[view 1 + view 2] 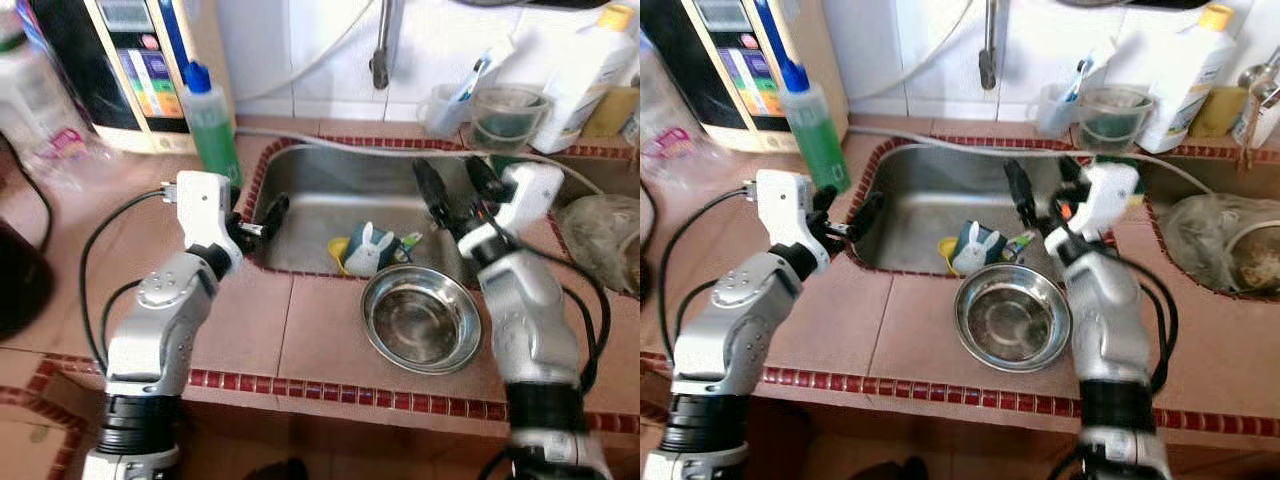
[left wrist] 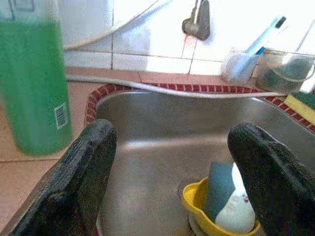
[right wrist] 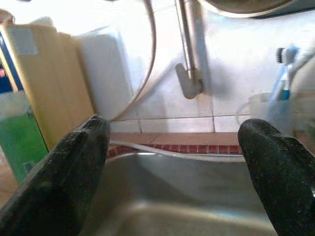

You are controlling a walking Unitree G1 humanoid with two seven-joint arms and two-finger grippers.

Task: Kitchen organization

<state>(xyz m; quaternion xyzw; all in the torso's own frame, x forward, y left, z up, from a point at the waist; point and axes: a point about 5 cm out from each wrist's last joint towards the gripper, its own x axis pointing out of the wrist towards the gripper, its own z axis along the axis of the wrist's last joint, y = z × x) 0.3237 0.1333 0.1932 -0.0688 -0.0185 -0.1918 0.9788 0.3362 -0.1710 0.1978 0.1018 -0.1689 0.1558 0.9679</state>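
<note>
Head views: a tiled worktop (image 1: 300, 330) with a red-tile border carries a steel sink (image 1: 330, 205) set into it. The left tool (image 1: 258, 222) hangs at the sink's left edge, its 2 black fingers spread apart and gripping nothing. The right tool (image 1: 452, 190) is raised above the sink's right side, fingers also spread and empty. In the sink basin, toward its front edge, lies a teal sponge with a white rabbit figure (image 1: 368, 250) inside a yellow holder. A steel bowl (image 1: 421, 318) sits on the worktop's front strip, just beside the sink's front-right corner and close to the right forearm's side. A green soap bottle (image 1: 213, 125) with a blue cap stands on the worktop at the sink's back-left corner. Behind it stands a cream appliance (image 1: 135, 70). At the worktop's back edge, right of the tap (image 1: 381, 50), stand a cup with a toothbrush (image 1: 450, 100), a clear glass bowl (image 1: 505, 115) and a white jug (image 1: 580, 75).

Left wrist view: the 2 fingers (image 2: 81, 182) stand wide apart over the basin, the green bottle close beside one, the rabbit sponge (image 2: 229, 204) in its yellow holder near the other.

Right wrist view: the fingers (image 3: 66, 179) are parted wide, with the tap (image 3: 189, 54) and wall tiles between them.
</note>
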